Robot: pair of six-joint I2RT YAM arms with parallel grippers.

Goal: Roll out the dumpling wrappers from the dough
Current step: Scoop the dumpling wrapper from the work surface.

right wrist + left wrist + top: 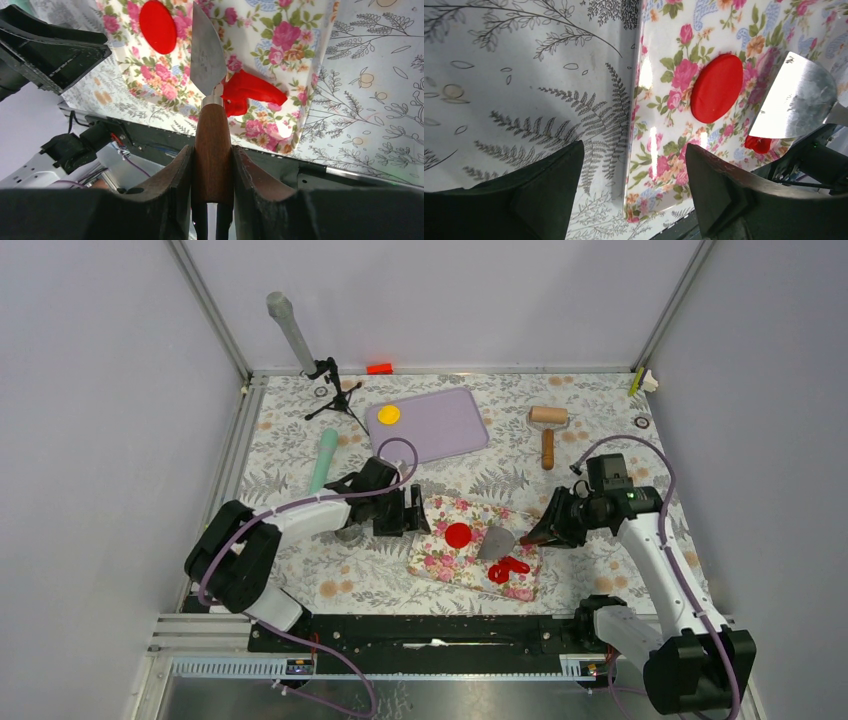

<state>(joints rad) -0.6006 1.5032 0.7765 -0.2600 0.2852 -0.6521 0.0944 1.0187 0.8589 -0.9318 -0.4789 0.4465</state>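
I held the scraper (207, 50) by its wooden handle in my right gripper (212, 150), blade over the floral mat (280, 55) just beside the red dumpling wrapper (157, 26), dough scraps (250, 90) near its base, while my left gripper (634, 150) hung open at the mat's left edge.

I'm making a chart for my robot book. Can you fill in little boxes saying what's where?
red wrapper: flat round disc on floral mat
dough scraps: on the mat, beside the scraper
right gripper: shut on the scraper's wooden handle
left gripper: open, by the mat's left edge
yellow wrapper: on purple board
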